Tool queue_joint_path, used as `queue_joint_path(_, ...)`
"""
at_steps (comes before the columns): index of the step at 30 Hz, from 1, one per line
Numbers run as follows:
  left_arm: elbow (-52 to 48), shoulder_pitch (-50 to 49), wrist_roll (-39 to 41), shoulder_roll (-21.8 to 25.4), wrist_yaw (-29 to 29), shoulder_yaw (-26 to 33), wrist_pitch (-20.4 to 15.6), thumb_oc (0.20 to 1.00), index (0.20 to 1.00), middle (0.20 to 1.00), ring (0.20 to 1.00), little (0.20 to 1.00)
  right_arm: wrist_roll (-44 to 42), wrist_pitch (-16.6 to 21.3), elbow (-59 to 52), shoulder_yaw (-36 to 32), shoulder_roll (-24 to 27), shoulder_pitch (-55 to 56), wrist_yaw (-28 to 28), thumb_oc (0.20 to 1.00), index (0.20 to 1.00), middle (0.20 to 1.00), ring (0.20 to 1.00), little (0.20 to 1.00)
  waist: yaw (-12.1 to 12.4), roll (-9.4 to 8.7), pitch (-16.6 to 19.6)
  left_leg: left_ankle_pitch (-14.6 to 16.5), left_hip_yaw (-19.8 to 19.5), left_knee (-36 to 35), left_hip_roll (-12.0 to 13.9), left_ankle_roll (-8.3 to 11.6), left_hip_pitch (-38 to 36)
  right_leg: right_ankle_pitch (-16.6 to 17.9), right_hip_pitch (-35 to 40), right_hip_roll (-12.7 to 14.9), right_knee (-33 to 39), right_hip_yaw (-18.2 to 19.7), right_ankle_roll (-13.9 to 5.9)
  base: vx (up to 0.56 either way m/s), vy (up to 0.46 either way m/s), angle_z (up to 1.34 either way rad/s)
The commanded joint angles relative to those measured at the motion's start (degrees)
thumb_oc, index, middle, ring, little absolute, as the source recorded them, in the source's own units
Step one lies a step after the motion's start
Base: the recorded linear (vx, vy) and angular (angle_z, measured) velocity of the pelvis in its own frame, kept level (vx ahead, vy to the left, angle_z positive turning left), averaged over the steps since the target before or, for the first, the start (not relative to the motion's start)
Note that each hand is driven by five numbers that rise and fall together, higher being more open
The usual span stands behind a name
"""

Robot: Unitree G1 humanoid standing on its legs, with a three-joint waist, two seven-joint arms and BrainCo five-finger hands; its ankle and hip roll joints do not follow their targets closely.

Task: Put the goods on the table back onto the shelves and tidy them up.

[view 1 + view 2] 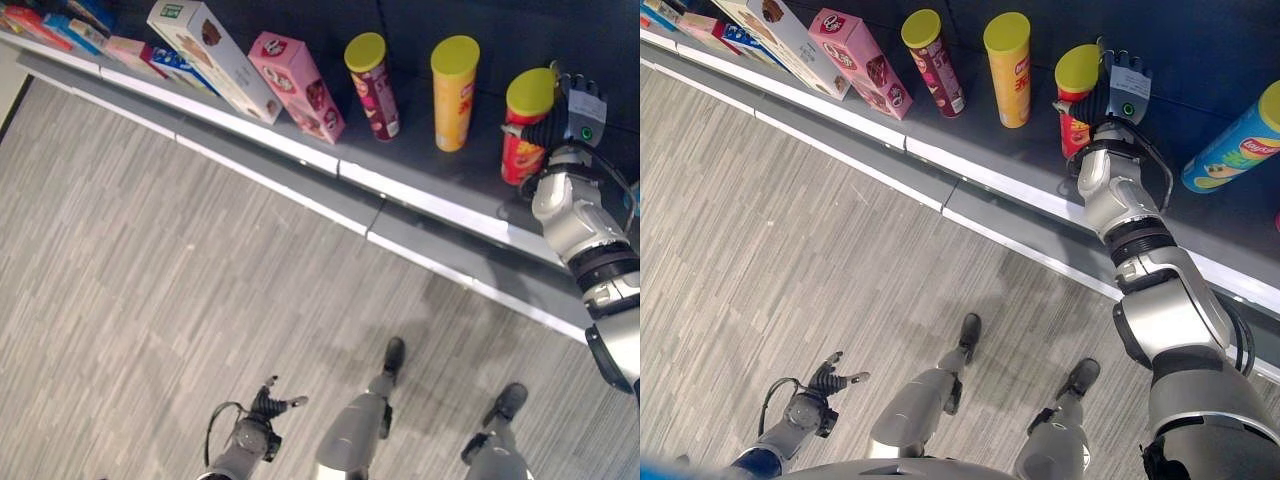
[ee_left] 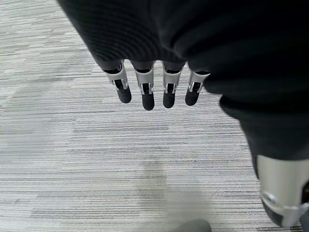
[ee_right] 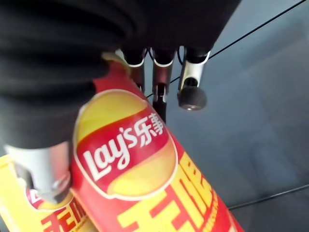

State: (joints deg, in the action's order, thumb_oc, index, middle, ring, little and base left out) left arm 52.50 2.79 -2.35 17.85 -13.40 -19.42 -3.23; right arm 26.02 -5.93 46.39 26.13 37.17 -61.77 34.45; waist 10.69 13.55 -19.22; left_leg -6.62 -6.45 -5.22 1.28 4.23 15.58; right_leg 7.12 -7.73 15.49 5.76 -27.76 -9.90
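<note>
A red chip can (image 1: 522,140) with a yellow lid stands upright on the dark shelf (image 1: 430,170), in a row. My right hand (image 1: 1122,95) is against its right side, the grey back of the hand turned up. In the right wrist view the can (image 3: 135,159) lies between the thumb (image 3: 41,171) and the fingers (image 3: 191,96), which reach round it. My left hand (image 1: 268,403) hangs low over the floor with its fingers (image 2: 147,92) straight and nothing in it.
Left of the red can stand a yellow can (image 1: 453,95), a maroon can (image 1: 373,90), a pink box (image 1: 297,85) and a white box (image 1: 215,60). A blue can (image 1: 1235,150) stands upright to the right. The shelf's pale front edge (image 1: 420,205) runs diagonally above grey flooring.
</note>
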Motion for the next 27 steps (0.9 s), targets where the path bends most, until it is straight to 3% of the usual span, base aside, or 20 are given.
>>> queue_joint_path(1, 2.65, 3.00, 2.18, 2.78, -2.02, -4.06, -0.34, 1.000, 1.000, 1.000, 1.000, 1.000, 0.00, 0.69, 2.08, 4.57, 0.94, -5.39, 1.24, 0.200, 0.200, 0.200, 0.200, 0.200, 0.08, -1.66, 0.37, 3.37, 5.67, 0.22, 1.80, 3.17, -0.90, -6.13, -0.24, 5.13, -5.92, 5.73, -2.93, 0.00, 0.000, 0.00)
queue_joint_path(18, 3.14, 3.00, 2.05, 2.81, -2.17, -4.18, -0.64, 1.000, 1.000, 1.000, 1.000, 1.000, -0.44, 0.76, 3.86, 5.09, 0.97, -5.39, 1.16, 0.200, 0.200, 0.200, 0.200, 0.200, -0.42, -1.75, 0.27, 3.33, 6.22, 0.22, 1.91, 3.26, -0.86, -5.73, -0.80, 5.11, -5.79, 6.39, -2.96, 0.00, -0.001, -0.01)
queue_joint_path(19, 3.11, 3.07, 2.07, 2.79, -2.19, -4.15, -0.60, 1.000, 1.000, 1.000, 1.000, 1.000, -0.53, 0.78, 3.63, 5.17, 0.93, -5.21, 0.94, 0.413, 0.413, 0.413, 0.413, 0.413, -0.55, -1.78, 0.22, 3.36, 6.24, 0.22, 1.93, 3.25, -0.90, -5.68, -0.81, 5.12, -5.76, 6.44, -3.00, -0.01, 0.000, -0.06)
queue_joint_path(20, 3.11, 3.14, 2.05, 2.85, -2.25, -4.05, -0.51, 1.000, 1.000, 1.000, 1.000, 1.000, -0.56, 0.79, 3.52, 5.14, 0.83, -5.06, 0.93, 1.000, 1.000, 1.000, 1.000, 1.000, -0.60, -1.79, 0.22, 3.35, 6.29, 0.22, 1.95, 3.26, -0.93, -5.67, -0.78, 5.14, -5.74, 6.42, -3.02, -0.01, 0.000, -0.06)
queue_joint_path(27, 3.57, 3.53, 2.04, 2.80, -2.36, -3.97, -0.33, 1.000, 1.000, 1.000, 1.000, 1.000, -0.82, 0.95, 2.63, 5.27, 0.02, -4.93, 0.94, 1.000, 1.000, 1.000, 1.000, 1.000, -0.81, -2.45, 0.44, 3.52, 6.42, 0.22, 2.00, 3.26, -1.19, -5.54, -0.60, 4.99, -5.65, 6.66, -3.00, 0.00, -0.001, -0.01)
